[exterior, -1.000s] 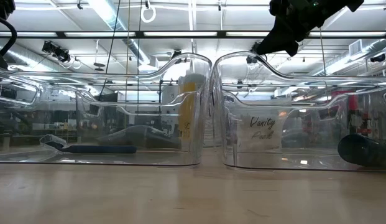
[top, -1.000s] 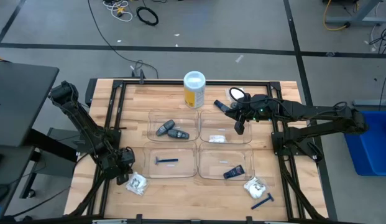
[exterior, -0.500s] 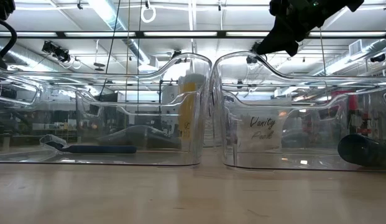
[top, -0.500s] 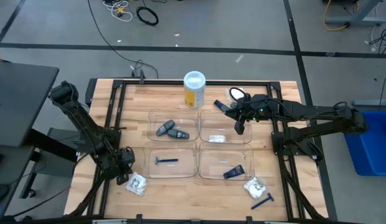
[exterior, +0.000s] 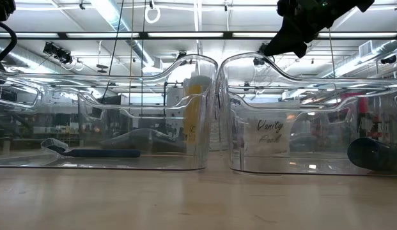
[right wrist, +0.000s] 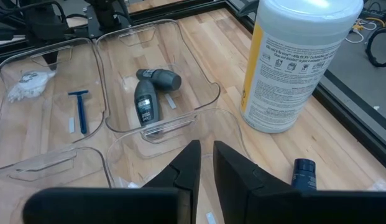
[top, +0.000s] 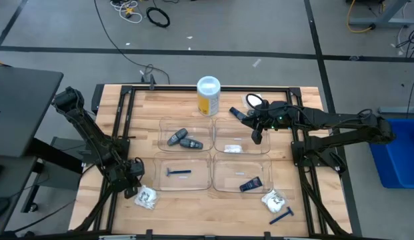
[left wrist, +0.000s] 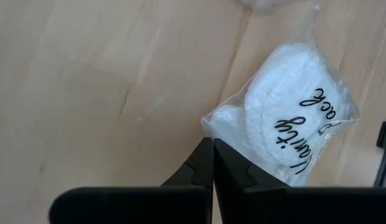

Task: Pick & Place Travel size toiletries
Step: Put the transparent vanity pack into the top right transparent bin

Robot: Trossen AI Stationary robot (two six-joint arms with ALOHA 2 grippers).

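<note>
Lying just beyond the shut left gripper (left wrist: 212, 163), a white packet (left wrist: 292, 127).

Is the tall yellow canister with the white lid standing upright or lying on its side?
Upright. The yellow canister shows its round white lid from above, and the right wrist view shows it standing on its base.
</note>
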